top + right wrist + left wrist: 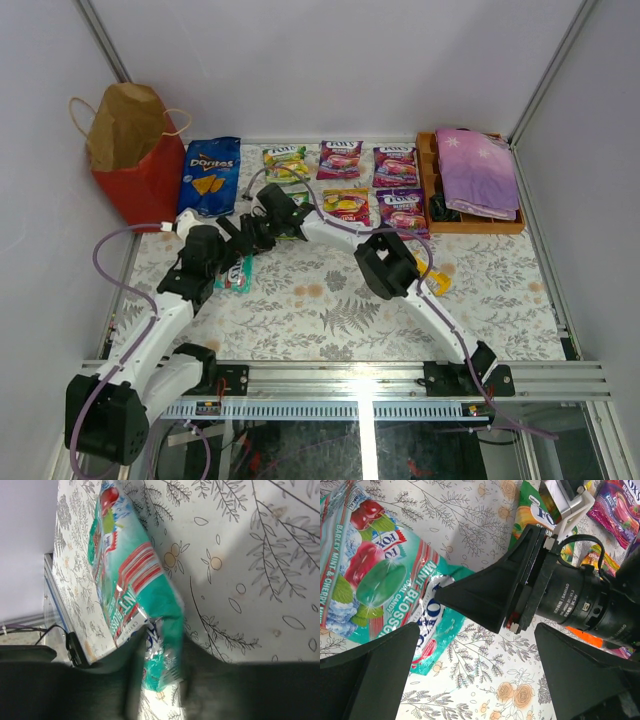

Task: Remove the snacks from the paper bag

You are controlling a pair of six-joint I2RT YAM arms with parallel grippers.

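Observation:
The red paper bag (135, 160) stands upright at the back left with its mouth open. A blue Doritos bag (209, 175) lies beside it, and several candy pouches (340, 158) lie in rows behind the arms. A teal mint pouch (238, 272) (375, 575) (130, 575) lies flat on the table. Its near end sits between the fingers of my right gripper (165, 640) (245, 240), whose jaws stand slightly apart and blurred. Just left of it, my left gripper (477, 645) (212, 252) hangs wide open above the pouch, holding nothing.
A wooden tray (480, 226) at the back right holds a folded purple cloth (477, 170). A small yellow bar (440, 283) lies by the right arm's elbow. White walls close in the left, back and right sides.

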